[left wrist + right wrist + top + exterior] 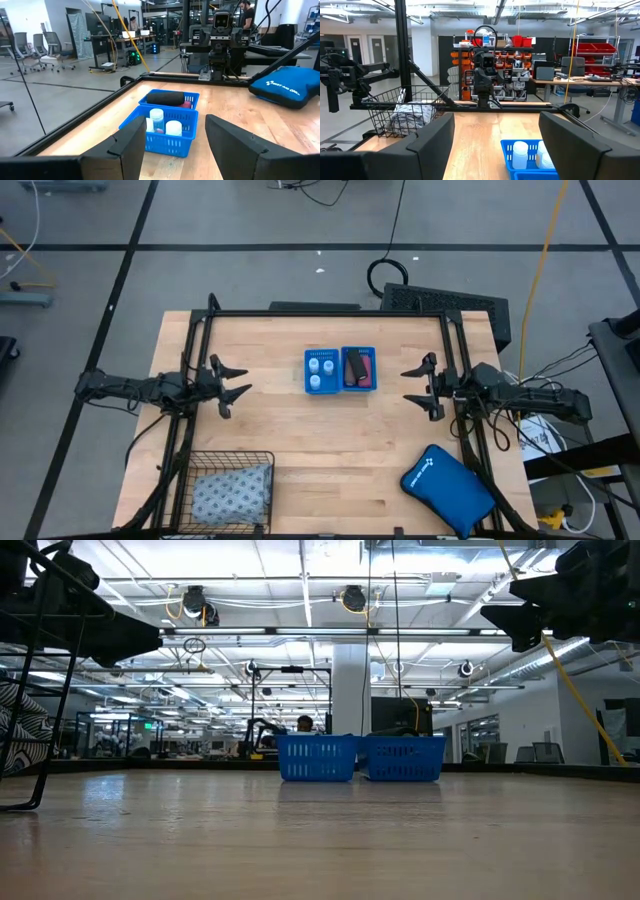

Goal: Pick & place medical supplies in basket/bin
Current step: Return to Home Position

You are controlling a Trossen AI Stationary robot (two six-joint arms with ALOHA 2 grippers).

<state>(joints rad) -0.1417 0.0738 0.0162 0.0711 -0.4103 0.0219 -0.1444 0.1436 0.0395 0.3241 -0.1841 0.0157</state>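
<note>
Two blue plastic trays stand side by side at the table's middle toward the far edge. The left one holds white vials (320, 371); the right one holds a black roll (354, 367) and a pink one (366, 370). The grey-blue dotted soft pack (232, 492) lies inside the black wire basket (215, 463) at the near left corner. My left gripper (232, 384) hovers open at the table's left side, pointing at the trays. My right gripper (424, 385) hovers open at the right side, facing it. Both hold nothing.
A large bright-blue zip pouch (448, 489) with a white logo lies at the table's near right corner. A black frame (330, 313) runs along the far edge and both sides. Bare wood spans the middle and near part of the table.
</note>
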